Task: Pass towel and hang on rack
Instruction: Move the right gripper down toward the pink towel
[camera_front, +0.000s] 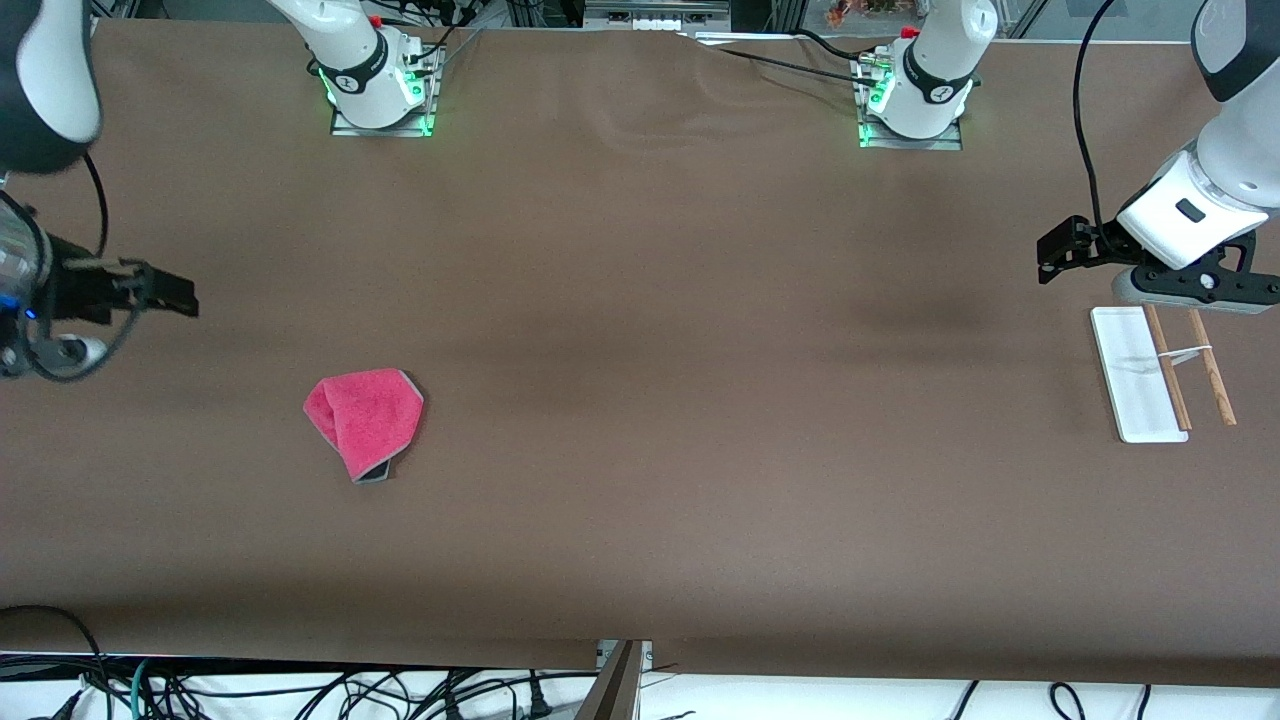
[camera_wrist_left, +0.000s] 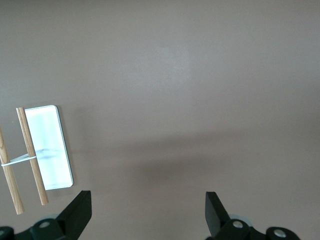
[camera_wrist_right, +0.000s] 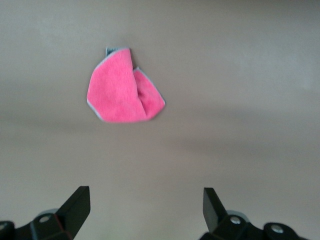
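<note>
Pink towel (camera_front: 365, 420): crumpled on the brown table (camera_front: 640, 400), toward the right arm's end, untouched.
Right gripper (camera_front: 170, 292): hovering over the table near that end, fingers spread wide, holding nothing; in its wrist view the towel (camera_wrist_right: 124, 89) lies ahead of the open fingers.
Key relation: right arm is far closer to the towel, so the first pickup looks like its job.
Rack (camera_front: 1165, 375): at the left arm's end, standing upright, rods running toward the front camera.
Left gripper (camera_front: 1055, 252): parted, empty, waiting over the table just beside the rack.
</note>
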